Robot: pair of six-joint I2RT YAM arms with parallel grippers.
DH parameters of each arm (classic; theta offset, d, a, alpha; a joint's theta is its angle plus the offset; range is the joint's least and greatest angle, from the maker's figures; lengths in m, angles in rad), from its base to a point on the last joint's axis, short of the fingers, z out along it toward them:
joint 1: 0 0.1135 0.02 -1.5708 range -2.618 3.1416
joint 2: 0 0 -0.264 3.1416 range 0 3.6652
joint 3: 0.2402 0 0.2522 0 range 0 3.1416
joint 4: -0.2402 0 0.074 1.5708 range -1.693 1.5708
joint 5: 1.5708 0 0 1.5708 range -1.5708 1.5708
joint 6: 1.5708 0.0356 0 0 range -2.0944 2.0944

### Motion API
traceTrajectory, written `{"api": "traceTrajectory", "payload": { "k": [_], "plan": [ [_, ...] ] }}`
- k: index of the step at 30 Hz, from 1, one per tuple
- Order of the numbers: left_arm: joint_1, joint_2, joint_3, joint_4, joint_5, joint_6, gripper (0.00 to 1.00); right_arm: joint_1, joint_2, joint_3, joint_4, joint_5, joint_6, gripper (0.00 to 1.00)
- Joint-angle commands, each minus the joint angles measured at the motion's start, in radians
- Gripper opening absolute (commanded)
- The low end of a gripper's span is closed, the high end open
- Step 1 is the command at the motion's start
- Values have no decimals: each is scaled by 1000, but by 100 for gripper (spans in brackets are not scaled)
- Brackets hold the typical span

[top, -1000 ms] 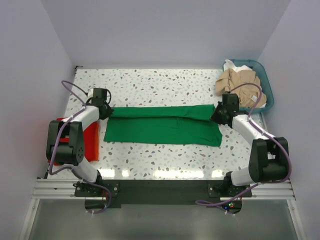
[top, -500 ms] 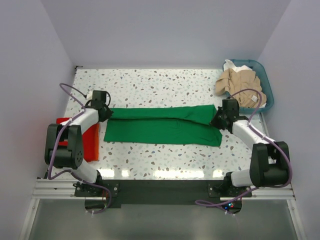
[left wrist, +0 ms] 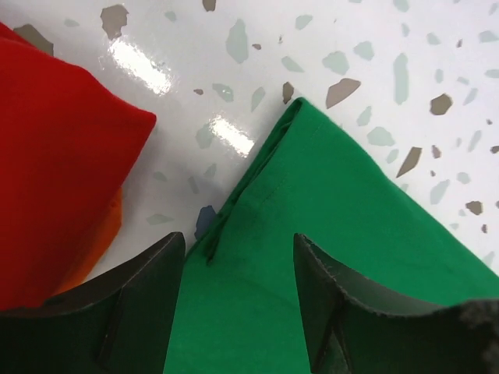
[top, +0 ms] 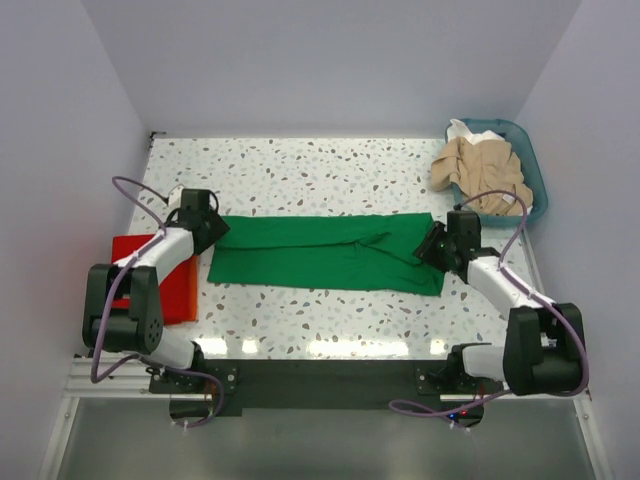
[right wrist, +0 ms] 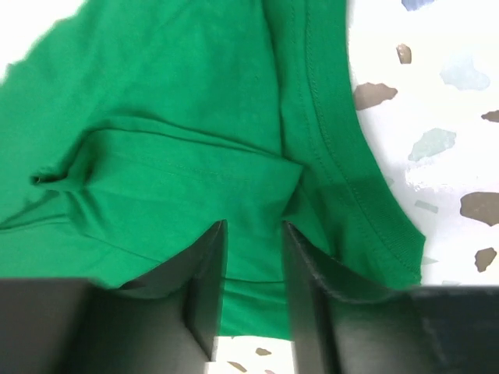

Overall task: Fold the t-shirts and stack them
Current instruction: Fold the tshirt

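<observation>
The bright green t-shirt [top: 320,255] lies flat across the middle of the table, folded lengthwise into a long band. My left gripper [top: 208,230] is at its left end. In the left wrist view that gripper [left wrist: 238,249] is open over the green cloth [left wrist: 351,218], pinching nothing. At the band's right end sits my right gripper [top: 433,245]. The right wrist view shows its fingers [right wrist: 253,234] apart above the hemmed green folds [right wrist: 171,101]. A folded red t-shirt [top: 165,275] lies left of the green one and also shows in the left wrist view [left wrist: 54,156].
A teal basket [top: 530,165] stands at the back right corner, holding a crumpled beige t-shirt [top: 480,165] and a white one [top: 462,130]. The speckled table [top: 300,170] ends at white walls on the left, back and right.
Both grippers have opened and let go of the green t-shirt's ends. Both have moved slightly toward the near edge, and the cloth now rests flat.
</observation>
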Motion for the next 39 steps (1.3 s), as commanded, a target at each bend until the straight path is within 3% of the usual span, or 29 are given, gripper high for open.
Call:
{"api": "traceTrajectory", "payload": {
  "k": [1,4,7,14,21,30,39],
  "plan": [
    [10,-76,-8,81,11,-14,63,-6,-90,17,31,-17,-21,46],
    [9,-99,-10,84,54,-14,64,-1,-119,46,19,-19,-34,54],
    [-8,-113,-13,98,115,-17,64,37,-83,118,10,15,-51,55],
    [-40,-145,27,68,221,35,64,223,144,311,-1,193,-123,55],
    [-40,-181,76,10,285,107,64,251,324,465,-10,314,-178,56],
    [-42,-198,67,7,313,120,64,330,413,465,-39,316,-160,45],
    [-40,-207,61,9,314,126,64,451,333,338,-48,317,-65,11]
  ]
}}
